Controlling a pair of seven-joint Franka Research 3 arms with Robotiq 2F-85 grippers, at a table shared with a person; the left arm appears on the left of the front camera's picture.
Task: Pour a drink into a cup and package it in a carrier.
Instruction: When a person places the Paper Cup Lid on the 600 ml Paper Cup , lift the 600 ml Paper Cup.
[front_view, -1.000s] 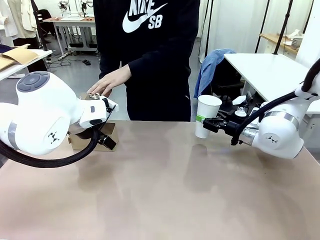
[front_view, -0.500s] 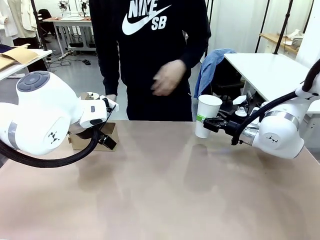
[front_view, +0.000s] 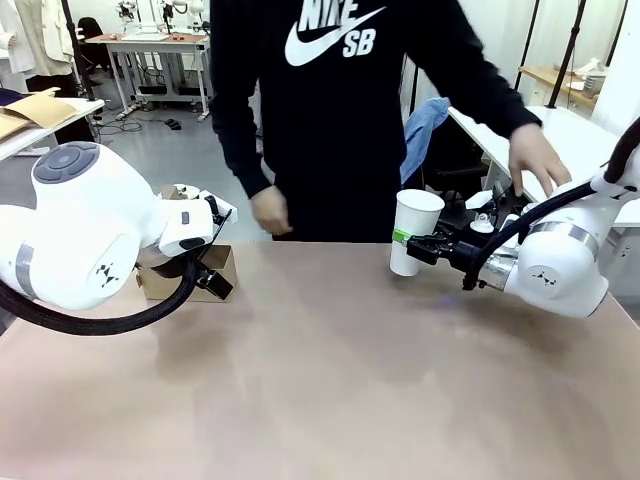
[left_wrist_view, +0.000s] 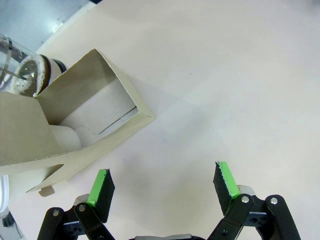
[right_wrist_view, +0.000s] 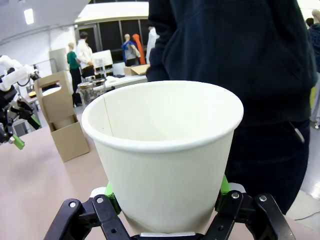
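Plainly, our left wrist view looks into the carrier's (left_wrist_view: 75, 125) open pocket, which our left arm mostly hides from the front. Our left gripper (left_wrist_view: 162, 182) stands wide over the surface (left_wrist_view: 225, 75), the carrier just beside one pad. Our right gripper (right_wrist_view: 167, 197) clamps the cup's (right_wrist_view: 165, 150) lower wall, holding it upright, mouth open.

The pale brown surface (front_view: 330, 390) ends at a far edge, with grey floor (front_view: 165, 150) beyond it. A work table (front_view: 150, 45) stands at the back left, and flat cardboard (front_view: 35, 108) lies on another table at the left edge. To the right is a white table (front_view: 585, 135), with a blue cloth (front_view: 418, 145) draped beside it and a white wall (front_view: 548, 30) behind. In the right wrist view, a ceiling light (right_wrist_view: 28, 16) glows.
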